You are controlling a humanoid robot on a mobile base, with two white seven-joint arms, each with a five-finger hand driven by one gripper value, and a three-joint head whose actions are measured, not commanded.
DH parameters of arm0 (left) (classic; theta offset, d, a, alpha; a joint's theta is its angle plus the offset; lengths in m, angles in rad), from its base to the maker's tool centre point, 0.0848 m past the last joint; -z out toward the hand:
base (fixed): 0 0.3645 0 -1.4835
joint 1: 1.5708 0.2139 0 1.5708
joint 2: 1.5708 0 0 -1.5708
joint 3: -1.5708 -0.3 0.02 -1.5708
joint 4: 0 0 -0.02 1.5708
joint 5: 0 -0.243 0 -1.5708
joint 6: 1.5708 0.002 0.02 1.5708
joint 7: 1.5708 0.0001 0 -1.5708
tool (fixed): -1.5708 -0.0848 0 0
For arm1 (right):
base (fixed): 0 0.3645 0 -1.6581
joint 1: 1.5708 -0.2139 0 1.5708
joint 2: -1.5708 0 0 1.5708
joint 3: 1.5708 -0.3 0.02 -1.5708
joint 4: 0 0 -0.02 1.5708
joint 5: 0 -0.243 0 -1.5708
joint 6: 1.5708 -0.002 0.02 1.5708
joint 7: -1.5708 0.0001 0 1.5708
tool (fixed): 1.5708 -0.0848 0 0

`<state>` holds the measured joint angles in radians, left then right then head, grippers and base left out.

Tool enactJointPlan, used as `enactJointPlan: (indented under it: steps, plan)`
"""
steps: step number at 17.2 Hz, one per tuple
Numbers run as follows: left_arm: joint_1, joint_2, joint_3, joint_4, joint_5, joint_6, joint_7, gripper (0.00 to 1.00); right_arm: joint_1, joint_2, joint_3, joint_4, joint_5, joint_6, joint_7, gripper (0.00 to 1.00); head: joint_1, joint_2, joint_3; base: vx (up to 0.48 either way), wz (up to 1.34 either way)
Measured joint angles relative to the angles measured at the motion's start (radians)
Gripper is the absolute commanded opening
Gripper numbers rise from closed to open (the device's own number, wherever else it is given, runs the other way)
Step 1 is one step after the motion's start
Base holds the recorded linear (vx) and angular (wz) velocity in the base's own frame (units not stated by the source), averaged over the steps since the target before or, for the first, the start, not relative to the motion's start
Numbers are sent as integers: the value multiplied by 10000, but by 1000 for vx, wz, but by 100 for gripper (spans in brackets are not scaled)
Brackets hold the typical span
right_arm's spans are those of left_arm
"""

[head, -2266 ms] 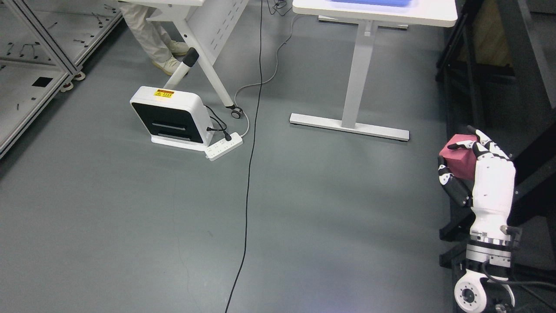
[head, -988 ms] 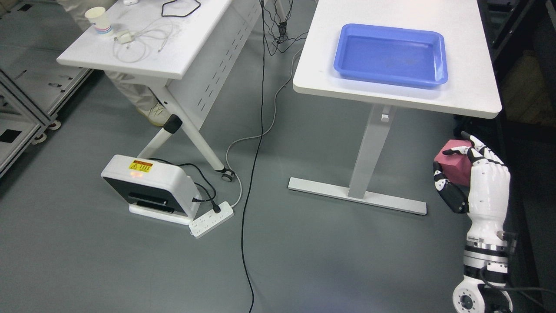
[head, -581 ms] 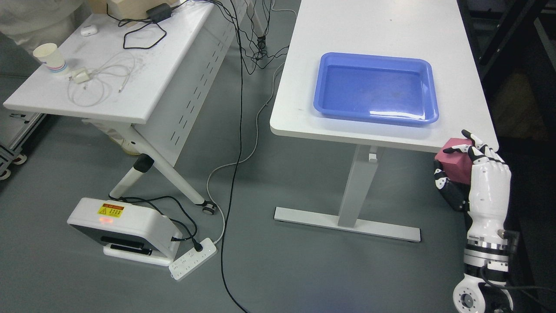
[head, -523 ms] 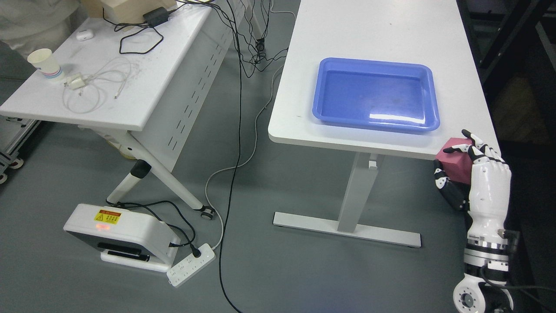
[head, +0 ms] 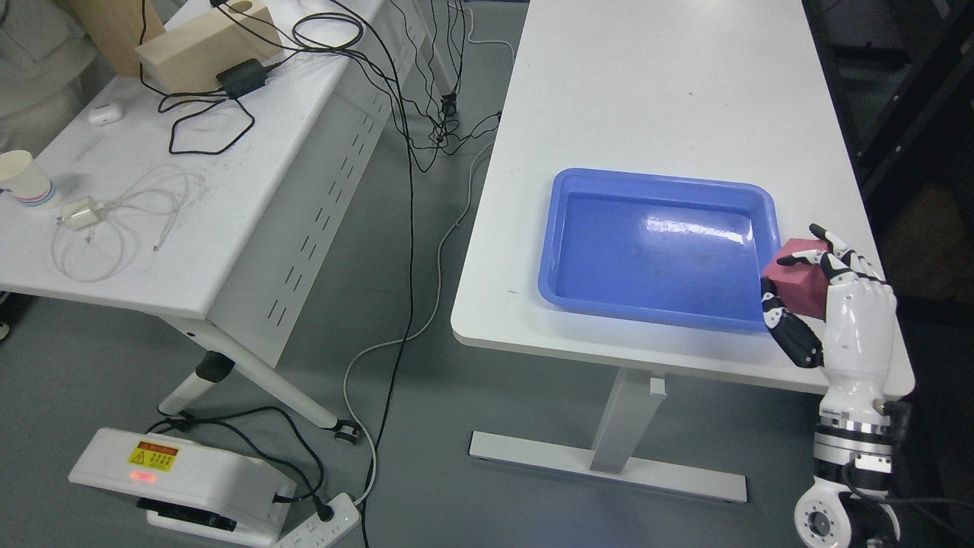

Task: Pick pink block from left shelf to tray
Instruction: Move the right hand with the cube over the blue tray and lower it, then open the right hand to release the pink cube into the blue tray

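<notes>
One white table (head: 654,91) spreads to the left of and beyond the right hand (head: 845,304), the blue tray (head: 555,228) lies on it just left of that hand, whose fingers pinch the pink block (head: 799,281) at the tray's right rim.

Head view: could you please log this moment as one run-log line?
phase: carry | right hand: fingers shut on pink block | block: at right rim of blue tray, not released | tray: nothing inside | left hand: not in view
</notes>
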<state>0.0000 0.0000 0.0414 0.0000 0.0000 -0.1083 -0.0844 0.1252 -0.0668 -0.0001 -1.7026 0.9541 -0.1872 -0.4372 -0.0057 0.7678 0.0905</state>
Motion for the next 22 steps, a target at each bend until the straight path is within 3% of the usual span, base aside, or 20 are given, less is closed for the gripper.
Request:
enactJointPlan:
  steps: [7,13,16,19,22]
  plan:
    - [1,0,0,0,0,0,0,100,-44,11,0,-2,-16,-2,-40,3,0,0,0,148,66]
    - [1,0,0,0,0,0,0,100,58,-241,8,-2,-27,-593,1253,22,0,0,0,57,32]
    - [1,0,0,0,0,1,0,100,120,-297,158,0,-32,-705,2077,45,0,0,0,0,0]
    - [1,0,0,0,0,0,0,100,154,-277,300,10,-50,-716,2815,60,0,0,0,0,0]
    - [1,0,0,0,0,1,0,100,169,-239,402,21,-268,-737,3135,84,0,0,0,0,0]
